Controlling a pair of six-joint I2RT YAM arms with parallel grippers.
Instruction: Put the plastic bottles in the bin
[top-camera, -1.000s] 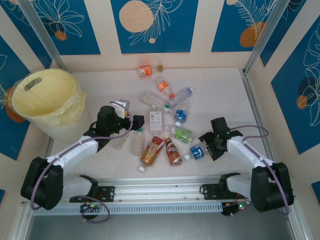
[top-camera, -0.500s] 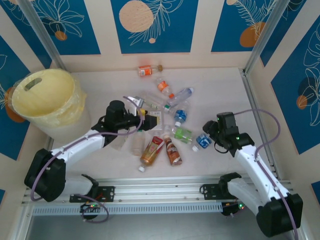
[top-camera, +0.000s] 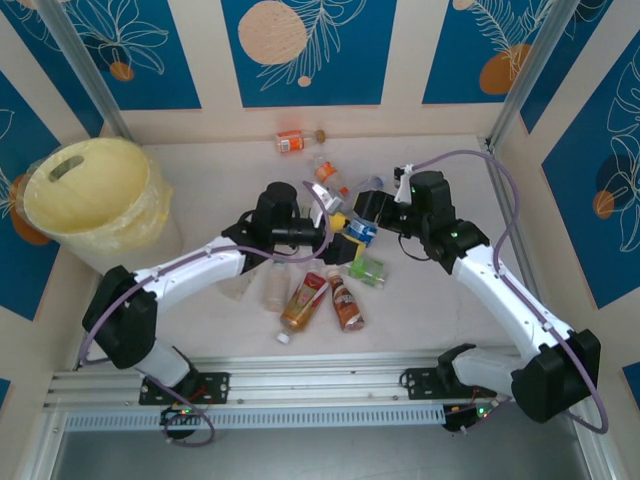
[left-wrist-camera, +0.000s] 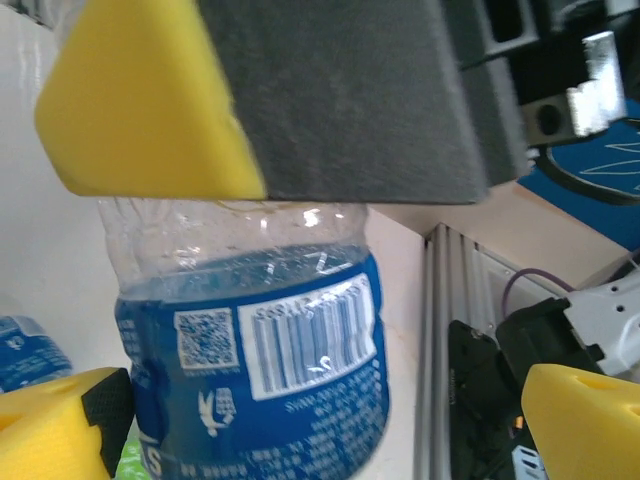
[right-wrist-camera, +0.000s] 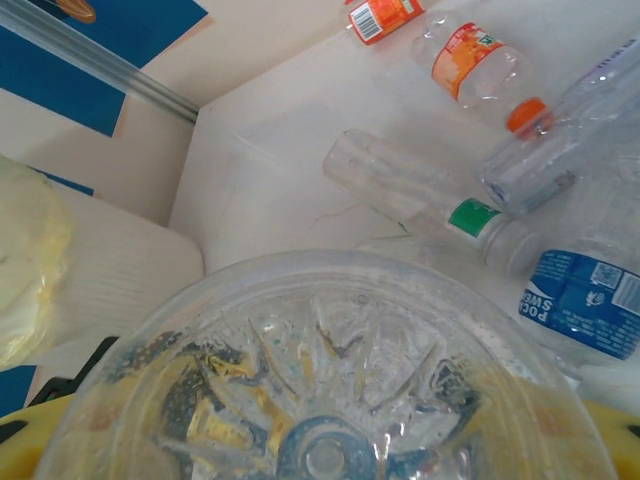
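A clear blue-labelled bottle (top-camera: 360, 232) hangs above the middle of the pile, and my right gripper (top-camera: 366, 214) is shut on it. Its ribbed base (right-wrist-camera: 320, 400) sits between the right gripper's (right-wrist-camera: 320, 445) yellow fingers. My left gripper (top-camera: 338, 228) is open with that bottle (left-wrist-camera: 260, 350) standing between its spread fingertips (left-wrist-camera: 60, 420); a right finger pad (left-wrist-camera: 300, 90) presses on the bottle from above. Several other plastic bottles lie on the table, among them an orange-labelled one (top-camera: 327, 172), a green-labelled one (top-camera: 366, 268) and two brown ones (top-camera: 305, 302). The pale-yellow bin (top-camera: 120, 240) stands at far left.
An orange-labelled bottle (top-camera: 290, 142) lies alone by the back wall. More bottles (right-wrist-camera: 420, 195) lie under the right gripper. Walls close the table at the back and both sides. An aluminium rail (top-camera: 300, 385) runs along the near edge.
My right gripper closed on the blue-labelled bottle at the pile's right front and carried it up and left to the middle. My left arm reached right until its open fingers flanked it.
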